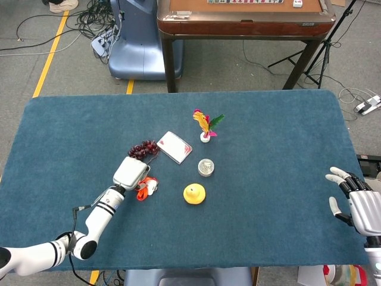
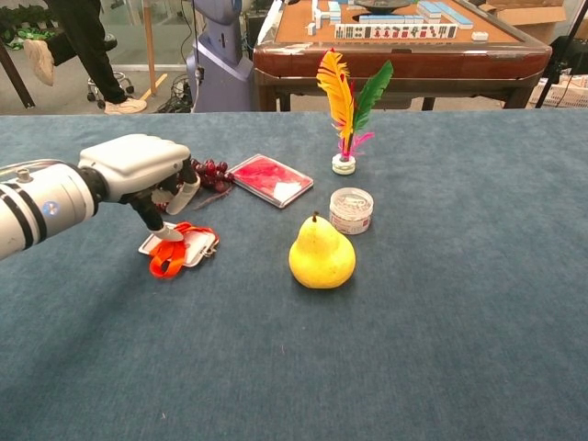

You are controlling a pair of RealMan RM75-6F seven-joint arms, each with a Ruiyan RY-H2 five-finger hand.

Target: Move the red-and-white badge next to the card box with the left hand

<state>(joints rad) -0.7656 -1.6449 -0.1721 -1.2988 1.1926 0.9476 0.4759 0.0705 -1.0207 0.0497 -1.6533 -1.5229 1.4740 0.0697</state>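
On the blue surface (image 1: 268, 190), toward its left-front part, the red-and-white badge (image 2: 188, 246) is seen lying flat with its orange lanyard (image 2: 166, 260) bunched on and beside it. It is touched from above by the left robot hand (image 2: 147, 170), whose fingers are curled downward so that one fingertip (image 2: 171, 234) is pressed on the badge's near-left edge; whether the badge is pinched or only pressed and dragged cannot be told from either view. The card box (image 2: 270, 179), a flat red-and-white case, lies behind and to the right of the badge, near but apart from it, with a bunch of dark grapes (image 2: 213, 173) just behind the hand. A yellow pear (image 2: 322, 254), a small round tin (image 2: 351, 209) and a feather shuttlecock (image 2: 346, 101) stand further right.

The step in hand is judged to be the transport of the badge toward the card box, and it is not yet finished. For the next move, the badge would need to be carried further back and right until it rests just beside the box, the grapes being avoided, and then released.

The right robot hand (image 1: 357, 205) is held at the far right edge of the surface, fingers spread and nothing held.
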